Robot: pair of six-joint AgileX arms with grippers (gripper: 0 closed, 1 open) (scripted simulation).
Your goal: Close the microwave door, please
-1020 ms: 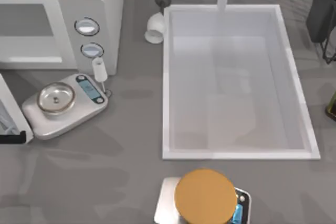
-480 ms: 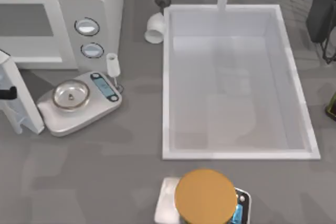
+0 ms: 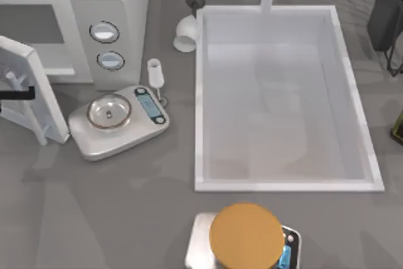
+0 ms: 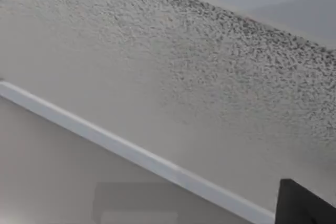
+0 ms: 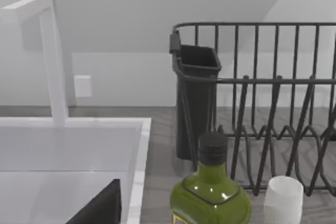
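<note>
The microwave point(image 3: 126, 4) stands at the table's back left, its grey panel with two dials facing forward. The microwave door point(image 3: 47, 102) is a white framed panel, partly open and angled out from the left front of the cavity. My left gripper point(image 3: 16, 94) shows as a black piece at the far left edge, right against the door's outer side. A pale speckled panel point(image 4: 157, 77) lies very close in the left wrist view. The door's free edge touches a silver kitchen scale point(image 3: 119, 121). A dark part of my right gripper point(image 5: 97, 208) shows in the right wrist view.
A small white glass point(image 3: 155, 74) stands beside the scale. A big white sink point(image 3: 200, 92) takes up the middle, with a tipped white cup point(image 3: 186, 34) behind its left corner. A second scale with an orange disc point(image 3: 245, 237) sits at the front. A green bottle point(image 5: 210, 192) stands by a black dish rack point(image 5: 262, 103).
The door has swung toward the microwave, with the left gripper behind it. The silver scale and the small glass have been pushed to the right.
</note>
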